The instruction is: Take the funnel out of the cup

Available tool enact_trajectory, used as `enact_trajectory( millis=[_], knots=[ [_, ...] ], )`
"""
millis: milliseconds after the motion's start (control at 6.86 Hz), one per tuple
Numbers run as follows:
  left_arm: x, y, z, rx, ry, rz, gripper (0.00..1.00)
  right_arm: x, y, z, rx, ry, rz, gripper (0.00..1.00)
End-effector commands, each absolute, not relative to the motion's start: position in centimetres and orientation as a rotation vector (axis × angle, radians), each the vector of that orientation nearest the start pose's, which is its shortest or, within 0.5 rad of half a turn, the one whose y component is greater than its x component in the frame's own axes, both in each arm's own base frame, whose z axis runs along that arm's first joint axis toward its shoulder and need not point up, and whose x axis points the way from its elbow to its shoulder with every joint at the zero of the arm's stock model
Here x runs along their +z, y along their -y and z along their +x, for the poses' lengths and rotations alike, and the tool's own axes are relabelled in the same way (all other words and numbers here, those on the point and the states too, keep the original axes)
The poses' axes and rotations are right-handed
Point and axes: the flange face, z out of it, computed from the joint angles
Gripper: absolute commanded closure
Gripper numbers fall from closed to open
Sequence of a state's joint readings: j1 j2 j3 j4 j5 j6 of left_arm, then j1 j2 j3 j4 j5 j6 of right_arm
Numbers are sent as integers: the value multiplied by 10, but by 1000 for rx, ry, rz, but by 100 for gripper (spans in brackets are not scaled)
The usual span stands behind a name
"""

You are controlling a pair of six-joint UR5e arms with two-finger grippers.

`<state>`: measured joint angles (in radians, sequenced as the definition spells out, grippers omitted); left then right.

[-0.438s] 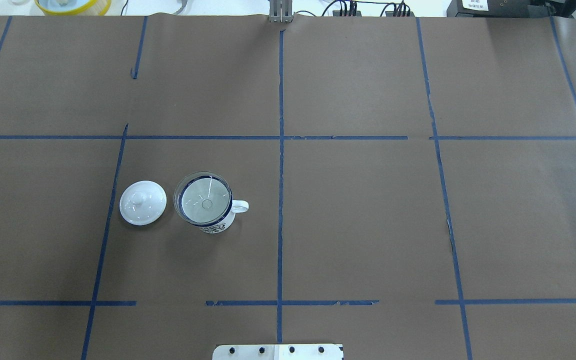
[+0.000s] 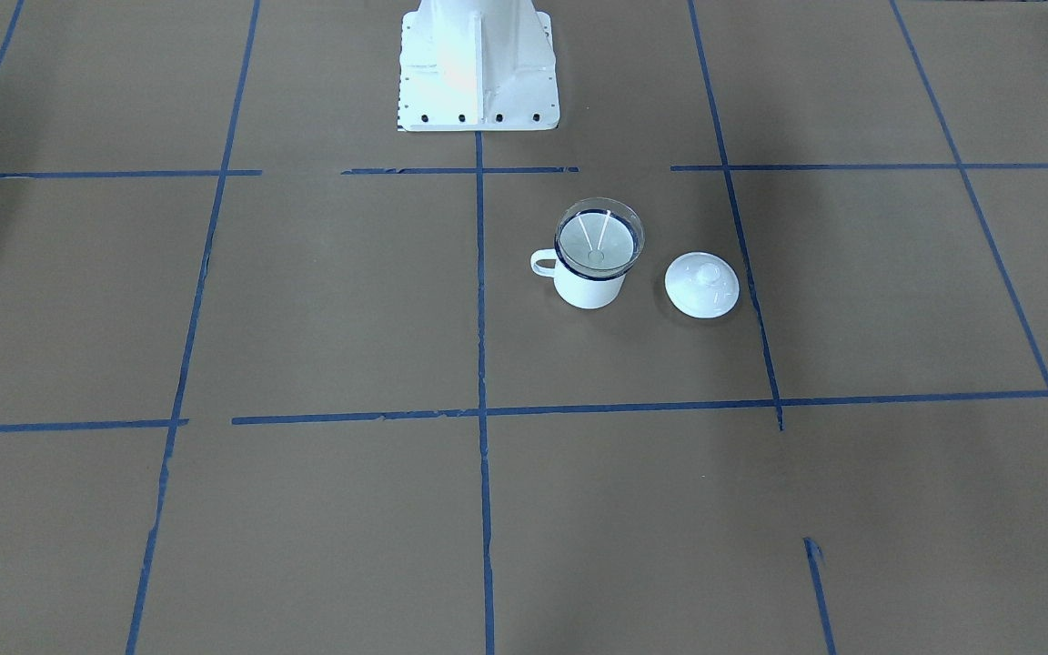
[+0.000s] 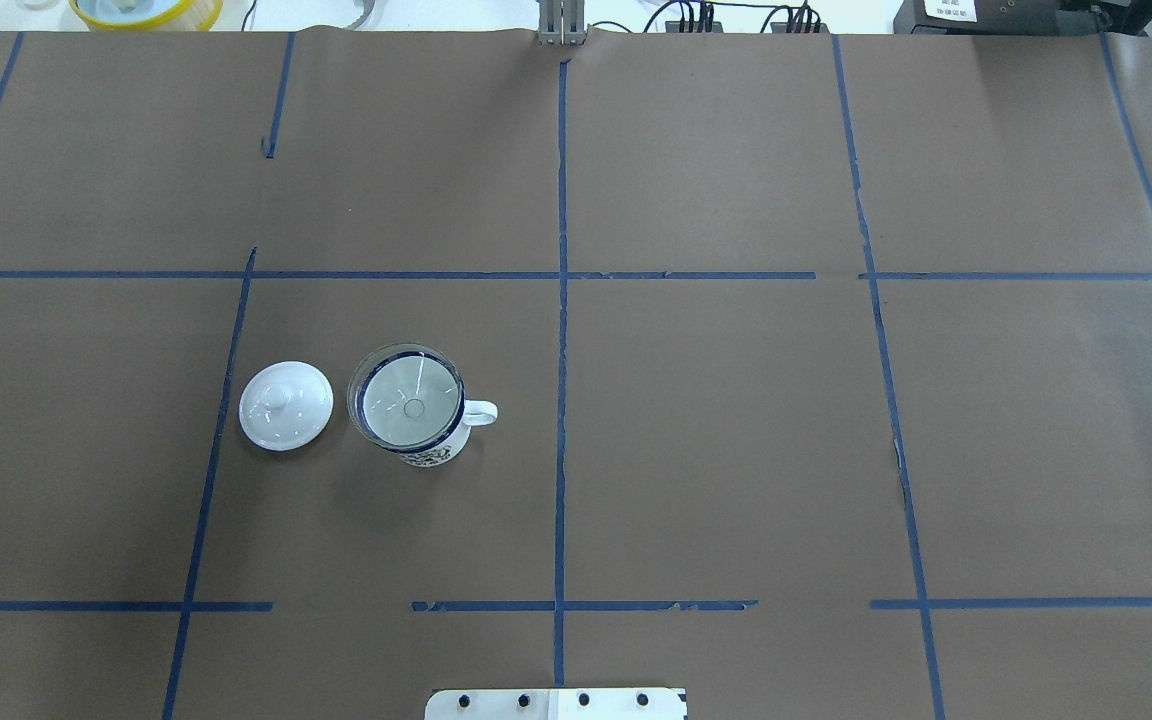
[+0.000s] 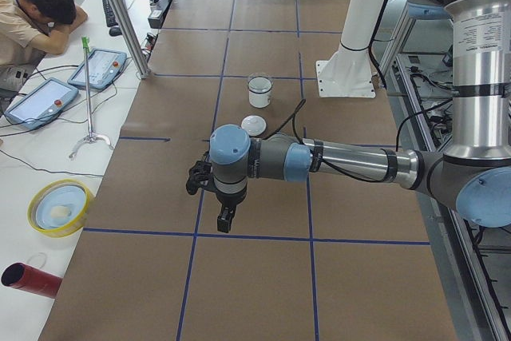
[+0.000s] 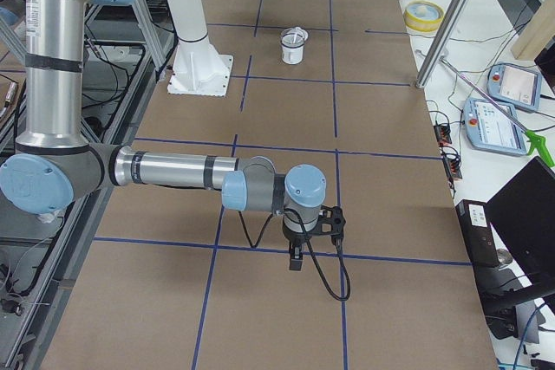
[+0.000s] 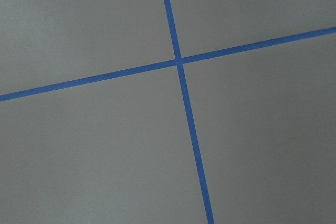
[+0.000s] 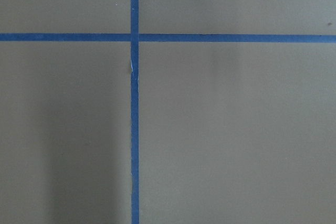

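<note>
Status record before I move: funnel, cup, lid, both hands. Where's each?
funnel: seated in cup, not removed
cup: upright, robot's left half of table, handle toward centre tape
lid: on table beside cup, apart, opposite the handle
left hand: above table, well away from cup; open or shut unclear
right hand: same, at the other end

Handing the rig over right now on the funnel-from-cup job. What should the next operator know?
Left gripper: over bare table, far from the cup; open or shut, cannot tell. Right gripper: likewise, at the other end.
The funnel sits in the cup, on the robot's left side; a white lid lies beside the cup, apart.
Done: nothing. Left to do: reach in, take the funnel, lift it out.
</note>
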<state>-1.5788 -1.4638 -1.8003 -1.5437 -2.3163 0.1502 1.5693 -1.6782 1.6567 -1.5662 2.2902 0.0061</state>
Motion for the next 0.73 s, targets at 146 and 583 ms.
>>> enact_trajectory(
  millis=[146,583],
  knots=[
    [545,498,-67,218,-719,269,0,670,445,67,10,719,-19,0],
    [474,562,-68,276,-704,503,0,670,445,67,10,719,-19,0]
  ],
)
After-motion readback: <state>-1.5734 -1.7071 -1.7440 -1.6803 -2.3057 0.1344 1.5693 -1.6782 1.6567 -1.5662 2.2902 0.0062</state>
